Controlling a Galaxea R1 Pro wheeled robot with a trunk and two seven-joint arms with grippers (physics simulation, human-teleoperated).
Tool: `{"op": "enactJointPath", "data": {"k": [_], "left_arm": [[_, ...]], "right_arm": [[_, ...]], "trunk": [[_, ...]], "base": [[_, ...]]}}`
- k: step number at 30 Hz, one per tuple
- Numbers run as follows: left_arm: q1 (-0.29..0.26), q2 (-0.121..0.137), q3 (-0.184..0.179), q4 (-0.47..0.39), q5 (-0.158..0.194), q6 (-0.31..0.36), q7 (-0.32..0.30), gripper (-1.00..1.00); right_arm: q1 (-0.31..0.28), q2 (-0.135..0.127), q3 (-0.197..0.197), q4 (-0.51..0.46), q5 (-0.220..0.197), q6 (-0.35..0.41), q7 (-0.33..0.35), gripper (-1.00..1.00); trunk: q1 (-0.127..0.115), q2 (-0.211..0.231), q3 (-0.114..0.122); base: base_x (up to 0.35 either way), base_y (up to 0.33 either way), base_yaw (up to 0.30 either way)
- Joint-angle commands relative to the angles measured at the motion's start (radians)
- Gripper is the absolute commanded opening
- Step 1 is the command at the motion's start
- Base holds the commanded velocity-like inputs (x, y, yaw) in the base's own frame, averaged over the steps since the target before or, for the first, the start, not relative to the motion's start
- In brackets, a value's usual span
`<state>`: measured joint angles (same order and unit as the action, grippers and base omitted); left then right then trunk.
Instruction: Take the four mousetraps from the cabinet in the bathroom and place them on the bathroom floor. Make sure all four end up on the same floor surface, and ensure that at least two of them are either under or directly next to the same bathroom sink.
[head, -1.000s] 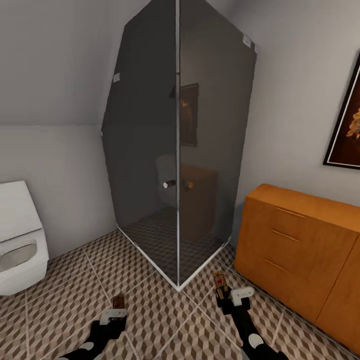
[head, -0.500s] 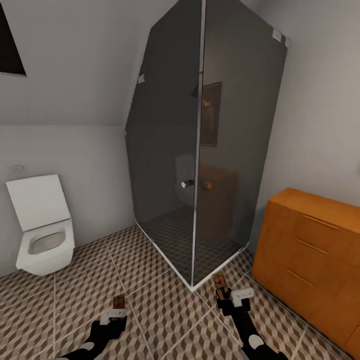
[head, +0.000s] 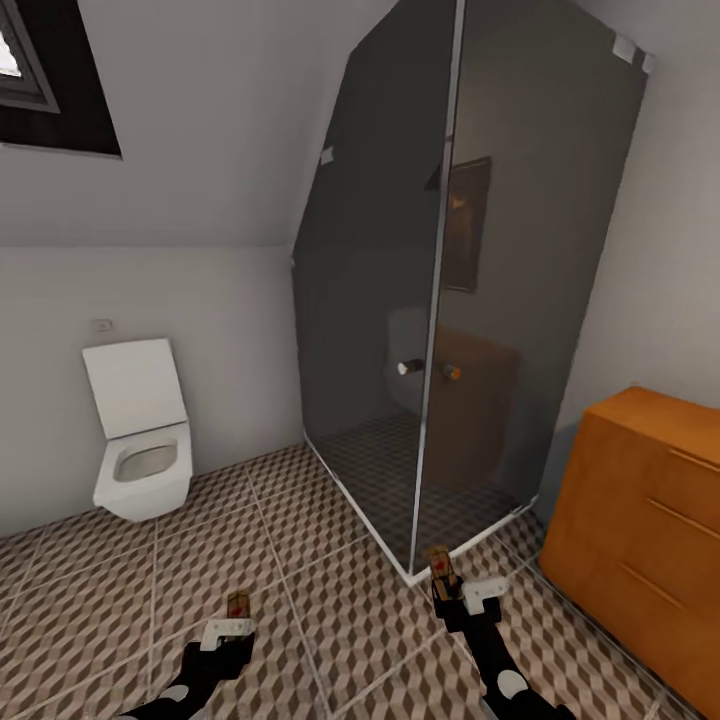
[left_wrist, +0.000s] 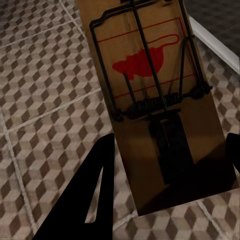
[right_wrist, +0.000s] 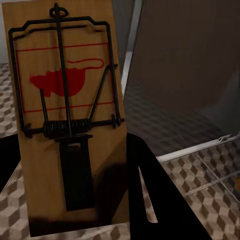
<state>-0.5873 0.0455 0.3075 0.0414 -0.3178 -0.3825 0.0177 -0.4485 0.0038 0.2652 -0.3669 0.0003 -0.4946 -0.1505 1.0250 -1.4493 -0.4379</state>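
While each gripper clamps one mousetrap, left gripper (head: 237, 612) and right gripper (head: 441, 580), transport is under way. Next, locate the sink; only toilet (head: 140, 458) and shower enclosure (head: 470, 290) lie ahead.

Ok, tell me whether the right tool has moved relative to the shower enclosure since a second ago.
Yes: the view panned, sliding the shower enclosure rightward while the right tool kept its place in frame, holding its mousetrap.

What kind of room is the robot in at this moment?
It is a bathroom. A white toilet hangs on the wall, a dark glass shower cabin stands in the corner, and the floor has cube-pattern tiles. An orange-brown cabinet stands beside the shower.
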Motion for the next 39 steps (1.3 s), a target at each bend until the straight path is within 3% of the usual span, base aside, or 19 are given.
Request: {"op": "enactJointPath", "data": {"k": [1, 26, 39], "left_arm": [[-0.002, 0.001, 0.009, 0.004, -0.01, -0.006, 0.002, -1.0], [-0.002, 0.0, 0.009, 0.004, -0.01, -0.006, 0.002, -1.0], [-0.002, 0.0, 0.009, 0.005, -0.01, -0.006, 0.001, -1.0]], "right_arm": [[-0.001, -0.001, 0.008, 0.002, -0.003, -0.002, -0.008, -1.0], [-0.001, -0.001, 0.008, 0.022, -0.002, -0.002, -0.008, -1.0], [-0.001, -0.001, 0.008, 0.022, -0.002, -0.002, -0.008, -1.0]], "trunk": [[0.0, -0.001, -0.002], [0.0, -0.001, -0.015], [0.0, -0.001, -0.021]], "base": [[0.0, -0.074, 0.265], [0.0, -0.063, 0.265], [0.0, 0.272, 0.264]]}}
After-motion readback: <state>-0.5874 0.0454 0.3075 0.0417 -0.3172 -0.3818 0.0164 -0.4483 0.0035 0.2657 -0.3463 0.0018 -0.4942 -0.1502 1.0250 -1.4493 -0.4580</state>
